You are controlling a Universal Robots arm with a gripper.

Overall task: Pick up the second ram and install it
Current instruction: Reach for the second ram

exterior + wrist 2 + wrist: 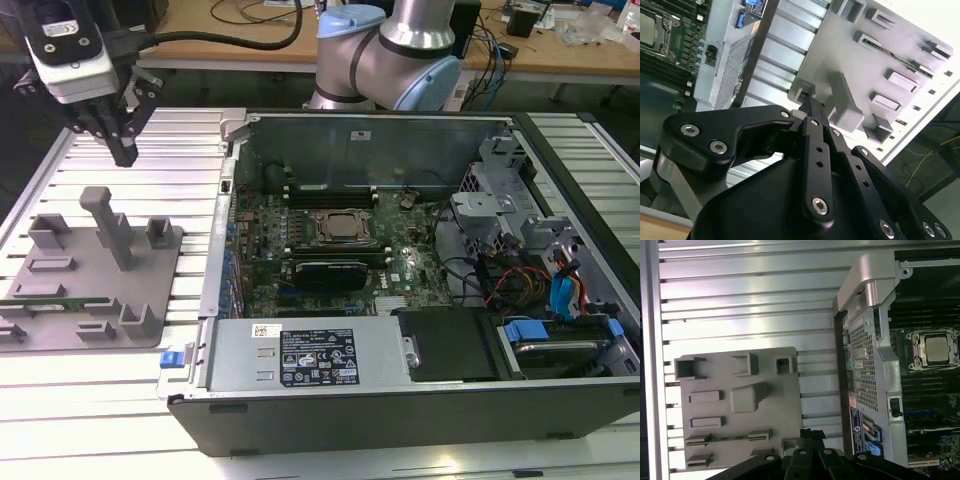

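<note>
I'm at the approach step. My end effector (124,150) hangs above the slatted table (190,170), past the far edge of the grey fixture tray (150,335), its fingers pinched together and empty. The second ram (60,297) lies in the tray's near holders, well apart from it. I judge a grasp needs the fingers opened and squared to the strip.

Fixture tray and open computer case side by side on a slatted table.

In the exterior view, the grey plastic fixture tray (145,280) lies on the ribbed aluminium table (180,170) at the exterior view's left, just beside the open black metal computer case (400,420). The slim green circuit-board strip, the second ram (50,297), lies on the tray's front left part, before the tray's upright grey post (108,225). The black gripper (123,155) hangs above the table behind the tray. In the case, the square metal CPU socket (344,227) sits behind the grey power-supply box (310,355).
</note>
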